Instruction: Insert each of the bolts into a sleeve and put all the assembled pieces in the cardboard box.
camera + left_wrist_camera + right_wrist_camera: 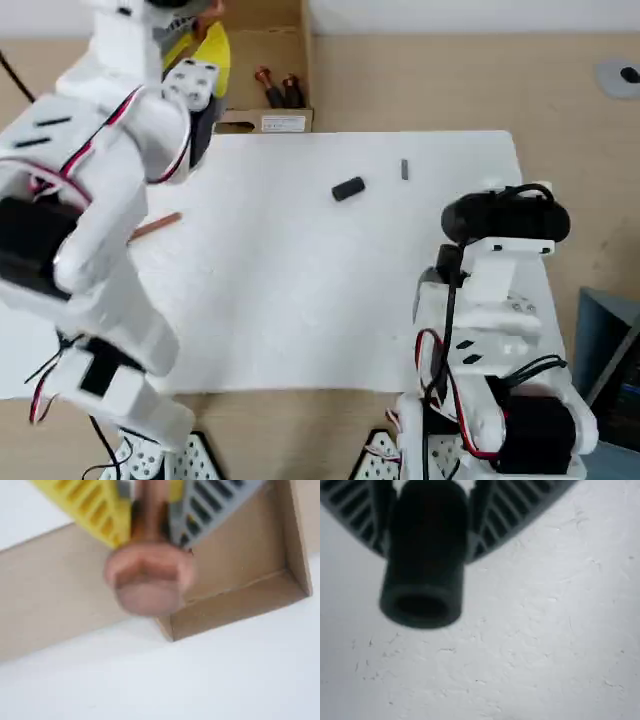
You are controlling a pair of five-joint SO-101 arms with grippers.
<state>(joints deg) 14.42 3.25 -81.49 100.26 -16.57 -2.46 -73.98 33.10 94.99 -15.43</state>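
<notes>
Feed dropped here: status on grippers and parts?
Left gripper shut on copper-coloured bolt, at brown cardboard box corner. Right gripper shut on black cylindrical sleeve. Another black sleeve loose on white mat.

Left arm (pixel 100 200) stretched long from its base at the near table edge toward the far left corner, wrist pitched down. Left gripper (pixel 150 510) clamped on a copper bolt (pixel 150 580), yellow finger (pixel 85 505) on one side, grey finger (pixel 210 505) on the other, bolt head facing the wrist camera. Right arm (pixel 490 330) folded compact over its base at the near right, wrist pointing down. Right gripper (pixel 430 510) closed around a black sleeve (pixel 425 575), open end toward the camera.
</notes>
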